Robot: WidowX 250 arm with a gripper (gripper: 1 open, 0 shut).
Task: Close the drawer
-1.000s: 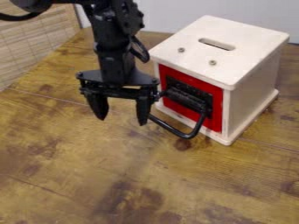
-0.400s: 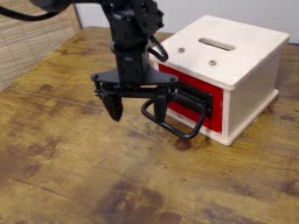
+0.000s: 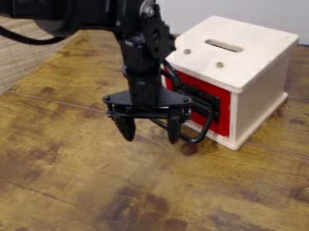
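The wooden table (image 3: 72, 180) fills the view, with a woven mat (image 3: 27, 56) at the 10 o'clock edge. The cream-white cabinet (image 3: 241, 68) stands at 2 o'clock from the frame centre, its top slot (image 3: 223, 43) facing up. The black robot arm (image 3: 145, 45) descends from 11 o'clock and partly covers the cabinet front. Compared with the earlier frames, the arm has shifted toward 4 o'clock and now stands directly before the cabinet.

The drawer (image 3: 200, 97) sits in the cabinet's lower front, its glossy red face flush with the body. Its black loop handle (image 3: 203, 122) extends toward 7 o'clock, just beside the gripper.

The gripper (image 3: 151, 133) points down, fingers spread apart with nothing between them. The right-hand finger (image 3: 174, 132) in the view is just beside the handle loop; whether they touch cannot be determined. Earlier, the gripper hung close beside the handle at its 9 o'clock side.
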